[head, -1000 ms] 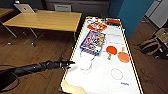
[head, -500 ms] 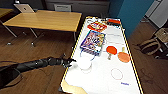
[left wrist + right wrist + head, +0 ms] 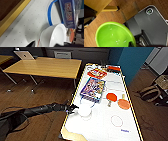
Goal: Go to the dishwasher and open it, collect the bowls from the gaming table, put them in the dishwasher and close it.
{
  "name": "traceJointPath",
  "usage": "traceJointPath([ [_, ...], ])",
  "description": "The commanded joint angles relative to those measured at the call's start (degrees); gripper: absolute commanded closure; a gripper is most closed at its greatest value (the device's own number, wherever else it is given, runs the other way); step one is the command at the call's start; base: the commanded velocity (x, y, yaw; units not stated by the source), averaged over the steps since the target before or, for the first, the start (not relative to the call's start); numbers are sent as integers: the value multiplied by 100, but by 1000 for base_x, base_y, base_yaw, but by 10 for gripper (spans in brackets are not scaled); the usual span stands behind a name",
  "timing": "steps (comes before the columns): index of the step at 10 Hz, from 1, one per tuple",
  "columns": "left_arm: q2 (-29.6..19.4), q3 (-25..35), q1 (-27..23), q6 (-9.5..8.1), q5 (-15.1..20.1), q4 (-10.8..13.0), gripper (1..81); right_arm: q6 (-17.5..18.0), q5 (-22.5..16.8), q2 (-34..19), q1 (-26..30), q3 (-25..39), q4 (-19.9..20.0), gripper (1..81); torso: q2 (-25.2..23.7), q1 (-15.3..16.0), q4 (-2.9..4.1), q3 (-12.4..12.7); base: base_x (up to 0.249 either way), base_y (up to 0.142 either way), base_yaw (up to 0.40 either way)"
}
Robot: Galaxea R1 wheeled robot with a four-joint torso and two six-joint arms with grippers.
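The gaming table (image 3: 75, 97) has a glossy white top and yellow edges. A white bowl (image 3: 84, 111) stands near its left edge. My left gripper (image 3: 72, 108) reaches in from the left and sits right at that bowl. In the left wrist view the white bowl (image 3: 55, 36) lies between the two dark fingertips (image 3: 31, 44), which are wide apart, so the left gripper (image 3: 45, 45) is open. A bright green bowl (image 3: 114, 36) hangs over the wooden floor with my right gripper (image 3: 132, 44) shut on its rim. The dishwasher is out of view.
A Monopoly box (image 3: 93, 89), a red box (image 3: 97, 72), and a red (image 3: 111, 97) and an orange round thing (image 3: 123, 104) lie on the table top. A wooden table (image 3: 45, 68) with a laptop (image 3: 23, 55) stands left. A bag (image 3: 150, 93) sits on the floor right.
My left arm has stretched slightly further right, bringing its gripper up to the white bowl. Nothing else has moved.
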Motion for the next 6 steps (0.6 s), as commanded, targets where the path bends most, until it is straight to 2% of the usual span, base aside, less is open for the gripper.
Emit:
traceJointPath([
  [1, 402, -367, -935, -223, 696, -23, 10, 1, -200, -240, 211, 94, -133, 811, 0, 0, 0, 0, 0, 0, 0],
  [6, 684, -552, -734, -214, 705, 153, 10, -17, -191, -196, 185, -38, -116, 811, 2, 2, 0, 0, 0, 0, 0],
])
